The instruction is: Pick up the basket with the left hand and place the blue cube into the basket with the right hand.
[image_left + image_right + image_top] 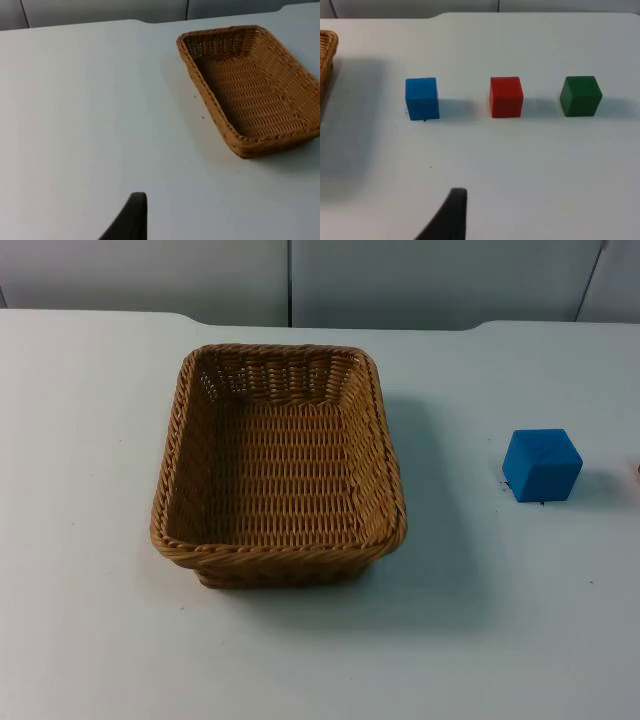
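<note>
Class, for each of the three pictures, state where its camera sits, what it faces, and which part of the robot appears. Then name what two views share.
Top view: fixed above, looking down and forward at the brown woven wicker basket and the blue cube on the white table.
Left wrist view: on the left arm, facing the basket; a black fingertip shows.
Right wrist view: on the right arm, facing the blue cube, red cube and green cube; a black fingertip shows.
Shared: top and right wrist views both show the blue cube.
</note>
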